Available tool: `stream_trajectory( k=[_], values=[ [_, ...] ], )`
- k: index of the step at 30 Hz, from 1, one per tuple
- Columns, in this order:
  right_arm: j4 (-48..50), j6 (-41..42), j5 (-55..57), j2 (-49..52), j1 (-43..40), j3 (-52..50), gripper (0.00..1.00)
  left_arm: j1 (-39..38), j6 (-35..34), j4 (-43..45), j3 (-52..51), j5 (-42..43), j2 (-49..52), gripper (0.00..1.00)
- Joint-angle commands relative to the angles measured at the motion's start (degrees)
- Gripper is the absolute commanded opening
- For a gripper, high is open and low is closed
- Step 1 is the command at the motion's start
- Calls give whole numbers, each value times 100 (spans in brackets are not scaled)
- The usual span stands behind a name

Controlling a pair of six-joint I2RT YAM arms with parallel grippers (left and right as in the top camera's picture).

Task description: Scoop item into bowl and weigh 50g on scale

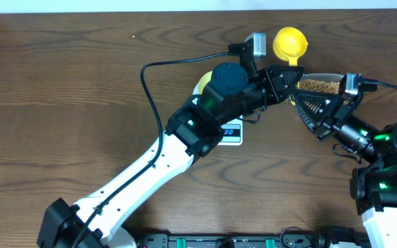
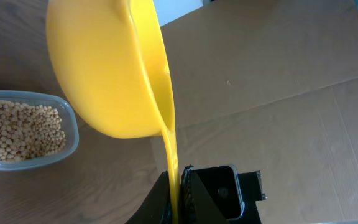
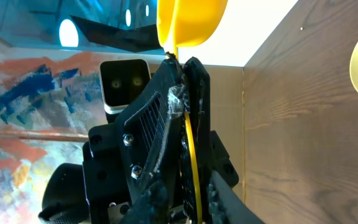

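The left arm reaches from lower left to upper centre, over the scale (image 1: pixel 233 135), its digits unreadable, and the bowl (image 1: pixel 202 81). Its left gripper (image 1: pixel 289 72) clamps the handle of a yellow scoop (image 1: pixel 290 43). The right gripper (image 1: pixel 305 103), jaw state unclear, is at the same handle.

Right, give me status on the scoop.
Left claw shut on scoop handle. Right claw close by, grip unclear. Beans in tub, scoop empty. Left arm overhangs bowl.
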Motion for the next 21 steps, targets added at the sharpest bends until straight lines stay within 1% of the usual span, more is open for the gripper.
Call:
stream_trajectory(
  k=[1, 4, 6, 7, 8, 14, 16, 17, 20, 21],
  values=[
    [20, 20, -46, -13, -11, 109, 15, -24, -33, 11, -9, 7, -9, 7],
    [20, -9, -46, -13, -11, 109, 13, -24, -33, 13, -9, 7, -9, 7],
    [20, -48, -44, -13, -13, 109, 10, -24, -33, 11, -9, 7, -9, 7],
    [20, -52, -44, -13, -13, 109, 7, -24, -33, 11, -9, 7, -9, 7],
    [20, -94, -44, -13, -13, 109, 2, -24, -33, 13, -9, 7, -9, 8],
    [20, -446, -2, -13, -13, 109, 2, -22, -31, 11, -9, 7, -9, 9],
    [20, -553, 0, -13, -13, 109, 2, -22, -31, 11, -9, 7, -9, 16],
    [20, -616, 11, -13, -13, 109, 1, -22, -31, 11, -9, 4, -9, 23],
    [20, -905, 109, -13, -13, 109, 1, -22, -28, 11, -9, 4, -9, 49],
    [17, -1056, 177, -13, -13, 109, 1, -22, -20, 11, -9, 4, -9, 54]
  ],
)
